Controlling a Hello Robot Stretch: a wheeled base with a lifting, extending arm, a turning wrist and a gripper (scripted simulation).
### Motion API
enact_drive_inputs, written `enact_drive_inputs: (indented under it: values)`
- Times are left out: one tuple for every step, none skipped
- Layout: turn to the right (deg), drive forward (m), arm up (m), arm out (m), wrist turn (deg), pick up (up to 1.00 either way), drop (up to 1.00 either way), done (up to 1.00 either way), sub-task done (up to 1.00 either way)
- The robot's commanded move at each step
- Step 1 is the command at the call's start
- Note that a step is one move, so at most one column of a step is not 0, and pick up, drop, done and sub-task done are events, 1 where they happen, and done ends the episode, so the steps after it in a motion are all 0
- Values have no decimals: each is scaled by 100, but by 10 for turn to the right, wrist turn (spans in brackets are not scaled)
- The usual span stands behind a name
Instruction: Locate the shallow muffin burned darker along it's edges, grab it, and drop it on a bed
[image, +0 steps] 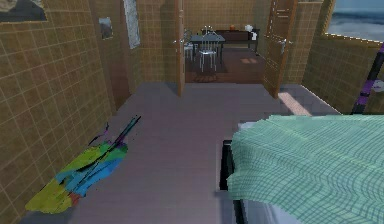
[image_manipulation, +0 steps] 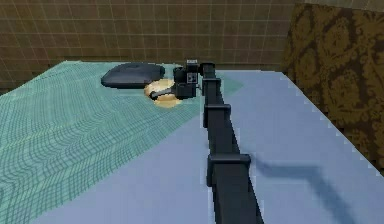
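Arm side view is showing my gripper at the muffin on the bed; holding it or not, I cannot tell.

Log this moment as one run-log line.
stage: arm out over bed | gripper: at tan round item on bed | hold: cannot tell | nearby: dark pillow, teal blanket

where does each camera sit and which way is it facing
Forward view: on the robot, facing ahead and slightly down across the floor to a doorway with a table beyond.
Arm side view: on the robot's body, facing sideways over the bed; the arm and fingers reach toward a tan muffin by a dark cushion.
Shared: the bed's green cover.
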Motion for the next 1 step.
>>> enact_drive_inputs:
  values:
    - [0, 0, 0, 0, 0, 0, 100, 0, 0]
